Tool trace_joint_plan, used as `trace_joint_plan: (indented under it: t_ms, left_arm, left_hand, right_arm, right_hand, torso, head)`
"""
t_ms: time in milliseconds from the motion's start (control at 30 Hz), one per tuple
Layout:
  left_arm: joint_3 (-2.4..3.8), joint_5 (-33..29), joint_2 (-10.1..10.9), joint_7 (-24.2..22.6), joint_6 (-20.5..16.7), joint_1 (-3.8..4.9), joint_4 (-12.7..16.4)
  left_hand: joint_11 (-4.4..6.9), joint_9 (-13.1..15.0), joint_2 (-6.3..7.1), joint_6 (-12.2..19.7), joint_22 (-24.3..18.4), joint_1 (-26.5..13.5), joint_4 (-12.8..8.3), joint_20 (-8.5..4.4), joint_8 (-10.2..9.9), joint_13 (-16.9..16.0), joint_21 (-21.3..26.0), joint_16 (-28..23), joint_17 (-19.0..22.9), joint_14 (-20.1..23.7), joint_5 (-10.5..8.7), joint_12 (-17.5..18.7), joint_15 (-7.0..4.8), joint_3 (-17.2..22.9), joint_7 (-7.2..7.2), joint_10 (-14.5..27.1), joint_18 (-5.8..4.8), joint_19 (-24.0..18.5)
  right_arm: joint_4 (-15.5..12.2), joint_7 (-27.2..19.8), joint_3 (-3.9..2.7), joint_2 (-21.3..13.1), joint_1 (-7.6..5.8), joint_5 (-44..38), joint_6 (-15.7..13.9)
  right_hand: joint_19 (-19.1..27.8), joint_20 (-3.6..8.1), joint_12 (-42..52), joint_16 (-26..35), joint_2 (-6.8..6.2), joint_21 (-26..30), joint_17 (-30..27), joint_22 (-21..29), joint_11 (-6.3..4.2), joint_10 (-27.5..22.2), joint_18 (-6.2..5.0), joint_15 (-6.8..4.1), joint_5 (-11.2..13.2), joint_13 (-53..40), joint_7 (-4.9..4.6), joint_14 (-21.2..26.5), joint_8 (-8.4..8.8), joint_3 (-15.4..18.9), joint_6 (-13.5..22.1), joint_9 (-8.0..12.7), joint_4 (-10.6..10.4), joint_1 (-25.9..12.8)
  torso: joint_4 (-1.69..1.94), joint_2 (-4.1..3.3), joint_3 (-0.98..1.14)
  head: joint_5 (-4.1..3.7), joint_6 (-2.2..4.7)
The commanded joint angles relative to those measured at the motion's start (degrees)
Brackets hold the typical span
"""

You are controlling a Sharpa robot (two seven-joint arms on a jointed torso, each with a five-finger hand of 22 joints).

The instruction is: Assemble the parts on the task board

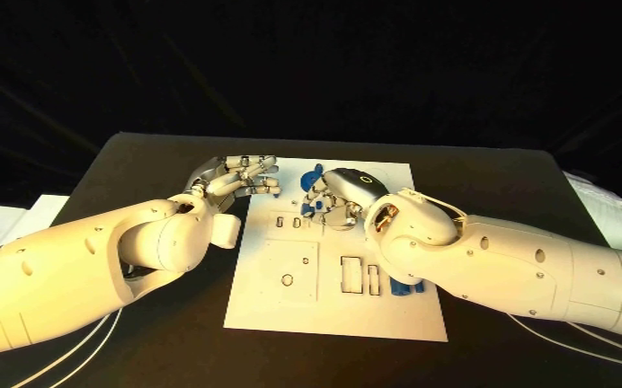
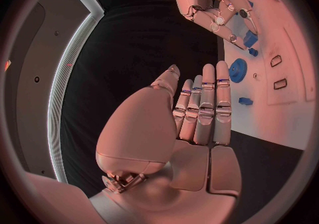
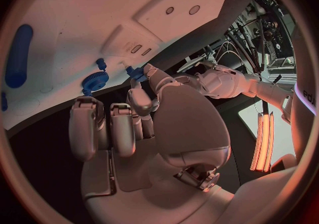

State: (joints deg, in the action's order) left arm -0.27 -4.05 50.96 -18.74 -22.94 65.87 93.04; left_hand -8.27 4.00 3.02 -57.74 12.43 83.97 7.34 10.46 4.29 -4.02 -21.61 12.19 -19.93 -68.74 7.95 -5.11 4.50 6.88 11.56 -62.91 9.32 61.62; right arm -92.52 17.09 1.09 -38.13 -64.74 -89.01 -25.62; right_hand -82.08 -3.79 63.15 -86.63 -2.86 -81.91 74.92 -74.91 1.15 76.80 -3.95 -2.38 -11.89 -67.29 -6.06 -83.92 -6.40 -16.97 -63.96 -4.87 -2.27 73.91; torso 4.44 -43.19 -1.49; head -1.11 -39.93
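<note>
The white task board [image 1: 292, 303] lies in the middle of the black table. My right hand [image 1: 340, 196] hovers over its far part with the fingers curled in. Its thumb and a finger pinch a small blue part [image 3: 137, 73] just above the board [image 3: 80, 16]. A blue gear [image 1: 313, 177] sits on the board close beside that hand, also visible as the gear [image 3: 95, 81] and the gear [image 2: 237, 69]. My left hand [image 1: 241, 177] is at the board's far left corner, fingers [image 2: 206, 107] straight and holding nothing. The right hand [image 2: 211, 0] appears beyond them.
A long blue piece [image 3: 18, 55] lies on the board farther off. More blue pieces [image 1: 407, 287] stand by the slots at the board's near right. One small blue piece [image 2: 245, 100] lies near the left fingertips. Bare black table [image 1: 143, 159] surrounds the board.
</note>
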Motion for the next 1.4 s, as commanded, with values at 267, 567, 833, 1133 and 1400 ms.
trace_joint_plan:
  t_ms: [267, 567, 833, 1133, 1400]
  left_arm:
    - [-0.15, 0.2, 0.1, 1.5, 0.9, -0.42, 0.0]
    - [-0.55, 1.3, 0.2, 6.8, 2.6, -0.83, 0.5]
    - [-0.86, 1.5, -0.9, 13.1, 7.5, -1.2, 1.1]
    - [-0.89, -0.4, -2.5, 15.4, 13.1, -1.27, 1.4]
    - [-0.88, -1.7, -3.5, 15.3, 16.6, -1.28, 2.0]
  left_hand:
    - [1.5, 0.0, -0.71, -0.6, 3.1, -2.9, 1.1, -1.63, -0.2, -0.9, -5.0, 7.2, -4.9, -5.9, -0.32, -1.6, -1.8, 0.3, -0.61, -4.0, 1.08, 3.4]
    - [4.0, 0.1, -1.48, -0.6, 11.1, -8.3, 5.9, -4.05, 0.0, -6.7, -16.4, 39.9, -31.7, -11.3, -0.28, -10.2, -4.24, -1.0, -2.42, -10.1, 0.86, 7.2]
    - [5.09, 0.4, -3.89, -0.9, 52.2, -16.1, 9.1, -5.84, 1.4, -35.3, -51.8, 77.5, -69.7, -21.1, -0.28, -42.4, -5.62, -6.0, -3.98, -11.6, -4.52, 19.3]
    - [4.9, 0.3, -7.65, 0.0, 66.1, -22.7, 9.4, -5.05, 2.3, -58.5, -61.8, 77.8, -70.1, -21.3, -0.33, -63.8, -5.28, -12.3, -3.45, -14.7, -6.87, 23.4]
    - [4.78, 0.3, -9.47, 0.2, 68.8, -24.3, 9.3, -4.83, 2.6, -62.6, -63.5, 77.8, -70.1, -21.3, -0.39, -67.1, -4.99, -14.4, -3.29, -15.7, -7.37, 24.3]
  right_arm:
    - [-4.5, -15.3, -0.23, -6.1, 0.02, 10.9, -9.2]
    - [-6.9, -23.6, -0.24, -9.9, 0.32, 16.4, -14.5]
    - [-8.2, -26.7, -0.24, -11.6, 0.68, 18.5, -16.7]
    - [-8.0, -27.2, -0.23, -11.2, 0.79, 18.7, -16.6]
    - [-7.8, -27.2, -0.23, -10.6, 0.83, 18.4, -16.4]
  right_hand:
    - [-0.3, 0.38, -0.3, -0.4, -0.28, -0.3, 10.0, -0.2, 0.02, 0.1, 0.77, -0.41, -0.8, -0.1, 0.06, -5.0, 0.13, -0.2, -0.3, 0.0, -0.1, 0.0]
    - [-0.4, 0.37, 0.1, -0.5, -0.54, -0.4, 10.2, -0.4, 0.07, 0.3, 0.82, -0.38, -0.9, -0.4, 0.0, -5.1, 0.22, -0.1, -0.2, 0.0, -0.1, -0.2]
    - [-0.5, 0.36, 0.4, -0.6, -0.59, -0.6, 10.3, -0.7, 0.07, 0.4, 0.87, -0.37, -0.9, -0.7, 0.0, -5.1, 0.24, -0.1, -0.2, 0.0, -0.1, -0.2]
    - [-0.5, 0.36, 0.5, -0.6, -0.61, -0.6, 10.3, -0.7, 0.07, 0.5, 0.87, -0.37, -0.9, -0.7, 0.0, -5.1, 0.24, -0.1, -0.2, 0.0, -0.1, -0.1]
    - [-0.6, 0.36, 0.5, -0.6, -0.65, -0.6, 10.3, -0.8, 0.07, 0.5, 0.89, -0.36, -0.9, -0.8, 0.01, -5.1, 0.25, -0.1, -0.2, 0.0, 0.0, -0.1]
  torso:
    - [-0.21, 0.3, 0.29]
    - [-0.52, 0.53, 0.73]
    - [-0.66, 0.66, 0.95]
    - [-0.56, 0.63, 0.81]
    - [-0.6, 0.65, 0.76]
  head:
    - [0.6, 0.54]
    - [1.08, 0.66]
    - [1.52, 0.89]
    - [1.57, 1.18]
    - [1.73, 1.2]
